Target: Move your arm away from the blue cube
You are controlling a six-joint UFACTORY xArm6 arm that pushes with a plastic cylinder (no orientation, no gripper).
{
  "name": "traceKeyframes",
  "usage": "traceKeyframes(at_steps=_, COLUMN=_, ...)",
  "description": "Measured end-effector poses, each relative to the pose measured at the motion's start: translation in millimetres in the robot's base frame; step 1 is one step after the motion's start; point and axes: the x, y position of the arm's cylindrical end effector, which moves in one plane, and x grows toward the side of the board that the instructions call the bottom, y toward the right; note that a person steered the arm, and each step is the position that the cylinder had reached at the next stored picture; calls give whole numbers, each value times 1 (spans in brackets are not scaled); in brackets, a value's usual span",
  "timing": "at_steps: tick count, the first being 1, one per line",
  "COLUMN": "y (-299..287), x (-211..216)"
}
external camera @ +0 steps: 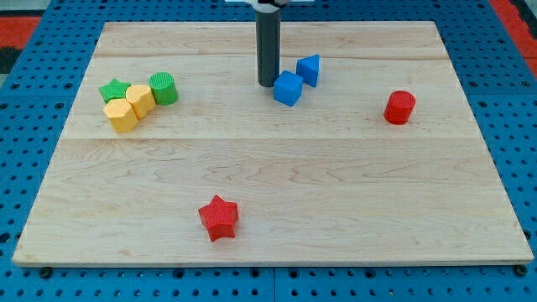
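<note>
The blue cube (pixel 287 88) sits on the wooden board (pixel 268 184) near the view's top centre. A second blue block (pixel 309 70), wedge-like in shape, stands just up and right of it, close or touching. My tip (pixel 268 83) is at the end of the dark rod, just left of the blue cube, with a very small gap or light contact; I cannot tell which.
At the view's left is a tight cluster: a green star (pixel 114 90), a green cylinder (pixel 164 88), and two yellow blocks (pixel 140 100) (pixel 122 115). A red cylinder (pixel 399 107) stands at the right. A red star (pixel 219 217) lies near the bottom centre.
</note>
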Motion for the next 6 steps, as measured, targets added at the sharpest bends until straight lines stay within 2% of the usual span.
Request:
traceKeyframes(at_steps=1, y=-8, x=82)
traceKeyframes(at_steps=2, y=-69, x=165)
traceKeyframes(at_steps=3, y=-174, x=220)
traceKeyframes(at_steps=4, y=-197, x=263)
traceKeyframes(at_steps=5, y=-175, x=262)
traceKeyframes(at_steps=6, y=-157, x=218)
